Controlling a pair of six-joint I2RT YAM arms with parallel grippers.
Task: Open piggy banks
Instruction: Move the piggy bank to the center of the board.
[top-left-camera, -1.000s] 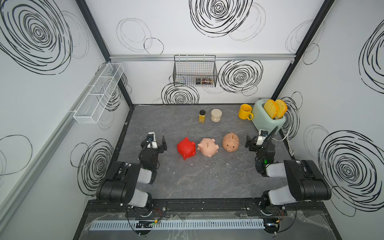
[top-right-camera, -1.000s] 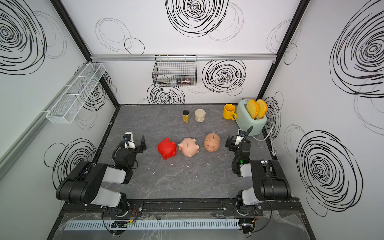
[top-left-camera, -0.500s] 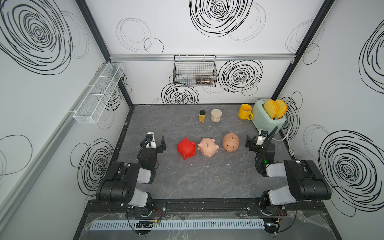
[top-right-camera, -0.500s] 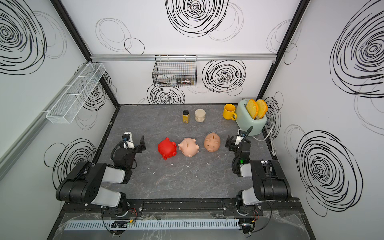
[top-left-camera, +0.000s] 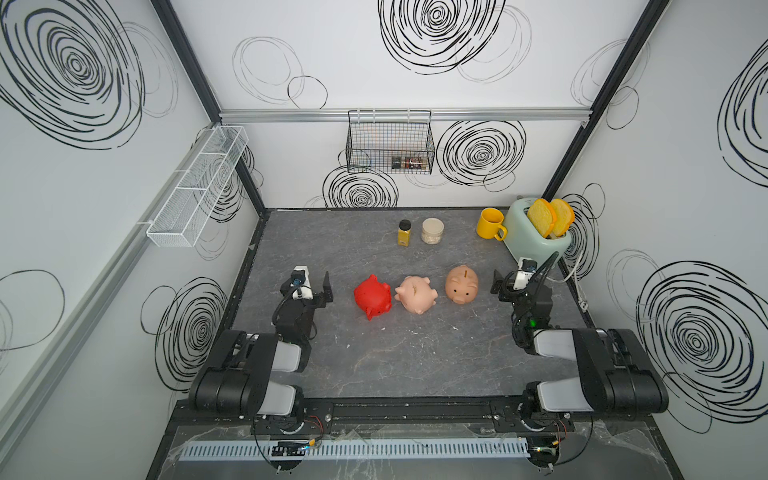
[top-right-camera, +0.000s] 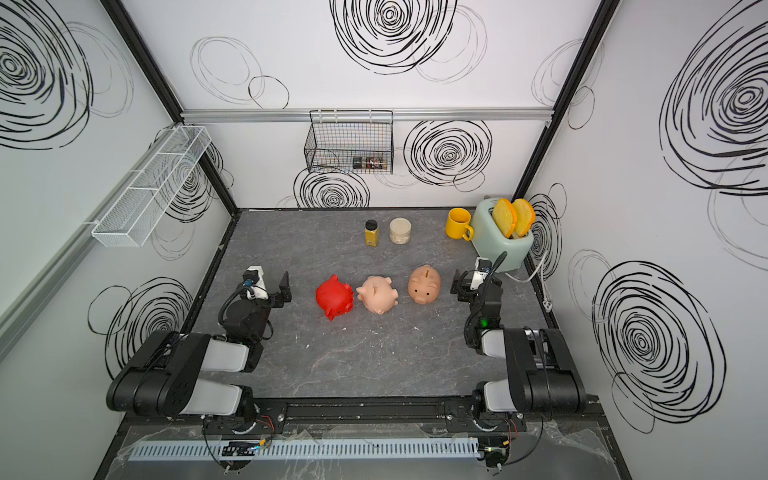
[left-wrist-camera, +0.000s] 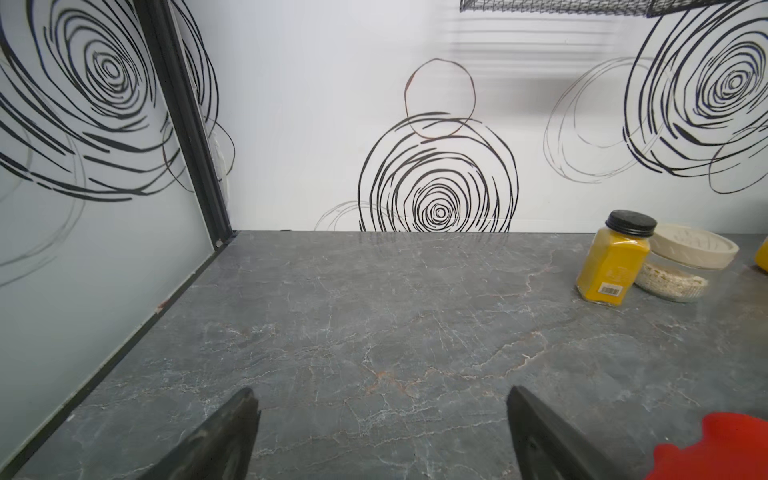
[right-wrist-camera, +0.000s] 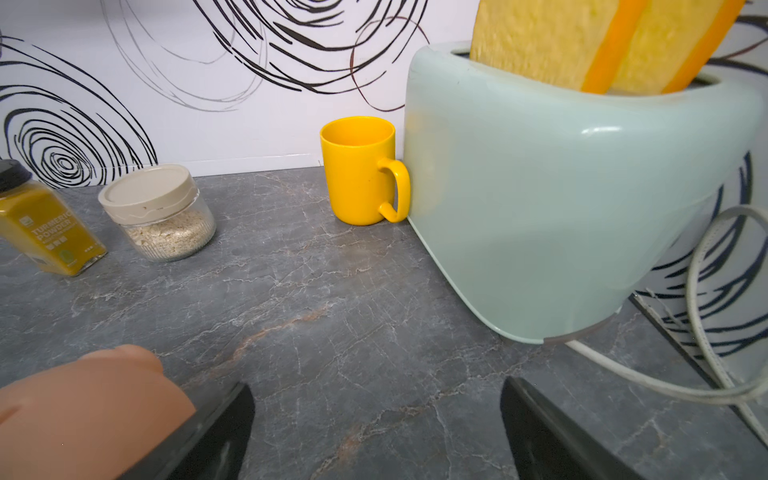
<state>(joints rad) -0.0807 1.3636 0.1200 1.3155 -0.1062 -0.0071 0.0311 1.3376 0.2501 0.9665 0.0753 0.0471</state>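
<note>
Red piggy bank (left-wrist-camera: 717, 451), partly in view

We find just small changes in both arms. The left gripper (top-left-camera: 312, 291) now sits a touch farther toward 9 o'clock than a second ago, and its white wrist camera (top-left-camera: 301, 282) draws slightly away from the red piggy bank (top-left-camera: 372, 296). Most of that shift comes in the first half second. At this size it may be a wrist turn rather than a slide; we cannot tell which.
</note>
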